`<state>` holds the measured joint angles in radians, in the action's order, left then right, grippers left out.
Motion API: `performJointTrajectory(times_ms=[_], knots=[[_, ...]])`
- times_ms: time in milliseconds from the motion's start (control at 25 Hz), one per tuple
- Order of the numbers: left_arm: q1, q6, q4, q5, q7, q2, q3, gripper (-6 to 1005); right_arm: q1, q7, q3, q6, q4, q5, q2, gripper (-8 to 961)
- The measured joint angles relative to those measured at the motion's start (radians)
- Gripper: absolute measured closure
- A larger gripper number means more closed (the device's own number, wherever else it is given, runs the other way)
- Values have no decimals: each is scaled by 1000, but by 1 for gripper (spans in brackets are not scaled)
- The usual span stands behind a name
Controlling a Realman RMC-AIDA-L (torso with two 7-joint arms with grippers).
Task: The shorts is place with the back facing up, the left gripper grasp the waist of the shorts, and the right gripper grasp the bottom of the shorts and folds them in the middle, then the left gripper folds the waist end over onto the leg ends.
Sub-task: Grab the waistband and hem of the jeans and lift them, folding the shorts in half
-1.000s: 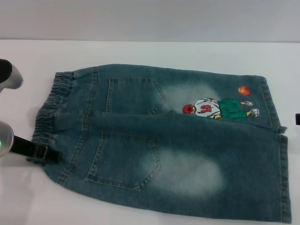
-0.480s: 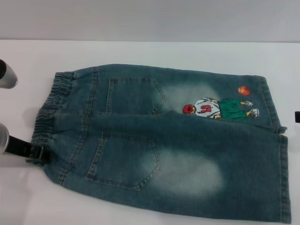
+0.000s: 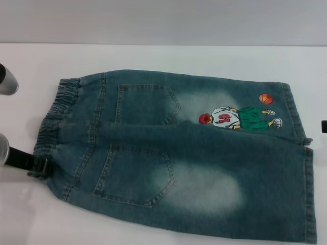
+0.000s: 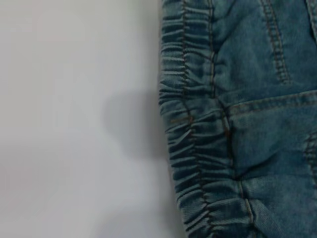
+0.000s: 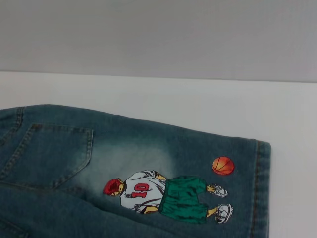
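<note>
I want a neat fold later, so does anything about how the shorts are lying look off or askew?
Slightly. The shorts lie back up but a little skewed on the table, with the waist bunched and ruffled. The near leg overlaps the far one along the middle. No damage shows.

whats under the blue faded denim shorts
The blue faded denim shorts lie flat on a white table, bare around them. Whatever sits beneath the cloth is covered. The left gripper touches the waist edge.

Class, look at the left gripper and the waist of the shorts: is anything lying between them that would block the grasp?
Nothing visible does. The left gripper sits at the near corner of the waist, with only bare white table beside the band. The shorts lie flat with nothing on top.
</note>
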<state>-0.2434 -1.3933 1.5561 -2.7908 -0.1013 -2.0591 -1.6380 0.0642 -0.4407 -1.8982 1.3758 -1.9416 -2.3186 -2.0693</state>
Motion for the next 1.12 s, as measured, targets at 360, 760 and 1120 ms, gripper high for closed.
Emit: performJointTrajectory(times_ms=[360,760,1120], knots=[[0,-44,80,9,13,-3,6,591,1,16,-18,70,5,2,-1,343],[-12,-55,81,13,19,-4,9,673,14,113,-47,236,56,1,-4,344],[-31,-55,71,13,22,-5,20,714,23,126,13,245,175,-1,-7,344]])
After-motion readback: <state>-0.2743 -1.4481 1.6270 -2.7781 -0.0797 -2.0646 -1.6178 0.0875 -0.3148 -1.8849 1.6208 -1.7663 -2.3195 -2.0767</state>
